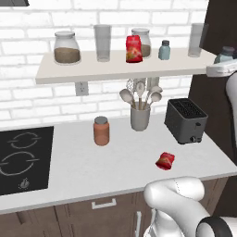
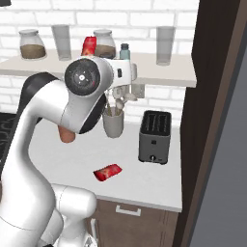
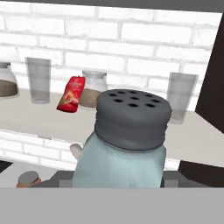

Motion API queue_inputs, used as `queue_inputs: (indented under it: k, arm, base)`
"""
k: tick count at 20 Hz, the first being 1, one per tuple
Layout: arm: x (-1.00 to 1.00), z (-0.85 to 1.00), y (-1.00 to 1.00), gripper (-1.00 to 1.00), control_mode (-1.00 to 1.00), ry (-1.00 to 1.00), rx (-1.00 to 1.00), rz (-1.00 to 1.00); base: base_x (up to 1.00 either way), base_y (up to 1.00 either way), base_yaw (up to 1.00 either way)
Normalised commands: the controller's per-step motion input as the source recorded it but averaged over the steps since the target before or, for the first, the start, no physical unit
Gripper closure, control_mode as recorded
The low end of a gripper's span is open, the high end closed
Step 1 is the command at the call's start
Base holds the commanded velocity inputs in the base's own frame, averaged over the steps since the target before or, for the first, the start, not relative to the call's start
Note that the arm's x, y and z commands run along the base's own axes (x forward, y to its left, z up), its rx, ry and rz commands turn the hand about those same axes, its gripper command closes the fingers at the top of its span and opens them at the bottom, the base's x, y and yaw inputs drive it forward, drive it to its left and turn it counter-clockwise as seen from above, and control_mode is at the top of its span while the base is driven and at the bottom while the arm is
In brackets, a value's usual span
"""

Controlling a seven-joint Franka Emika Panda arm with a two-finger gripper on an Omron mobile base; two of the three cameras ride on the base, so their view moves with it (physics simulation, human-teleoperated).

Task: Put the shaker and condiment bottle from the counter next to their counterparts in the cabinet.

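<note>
The pale blue shaker point(image 3: 127, 144) with its grey holed cap sits close in the hand view, with my gripper point(image 1: 224, 64) shut on it. In the left base view the shaker point(image 1: 227, 53) hangs at shelf height, off the right end of the cabinet shelf point(image 1: 92, 71). On that shelf stand the counterparts, a red bottle point(image 1: 134, 49) and a blue shaker point(image 1: 164, 50). The red condiment bottle point(image 1: 165, 160) lies on its side on the counter near the front edge, also seen from the right point(image 2: 107, 172).
A dark toaster point(image 1: 186, 120), a grey utensil holder point(image 1: 140, 118) and an orange-brown jar point(image 1: 101, 131) stand on the counter. A black cooktop point(image 1: 23, 157) lies at the left. Glass jars and tumblers share the shelf. A dark tall panel point(image 2: 212, 120) closes the right side.
</note>
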Motion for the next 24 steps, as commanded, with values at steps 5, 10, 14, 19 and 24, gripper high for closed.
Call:
queue_inputs:
  k: [5,10,14,19,24]
  arm:
    - [0.22,-0.12,0.11,1.00,-1.00,-0.09,-0.12,-0.01]
    - [0.27,0.09,0.08,1.00,-1.00,0.03,0.00,0.00]
    - [0.05,0.40,0.00,1.00,-1.00,0.19,0.01,0.00]
    - [0.14,0.42,0.00,1.00,-1.00,0.21,0.03,0.00]
    - [0.10,0.07,0.00,1.00,-1.00,0.05,0.01,0.00]
  base:
    - [0.00,0.00,0.00]
    - [0.00,0.00,0.00]
    - [0.00,0.00,0.00]
    - [0.00,0.00,0.00]
    - [0.00,0.00,0.00]
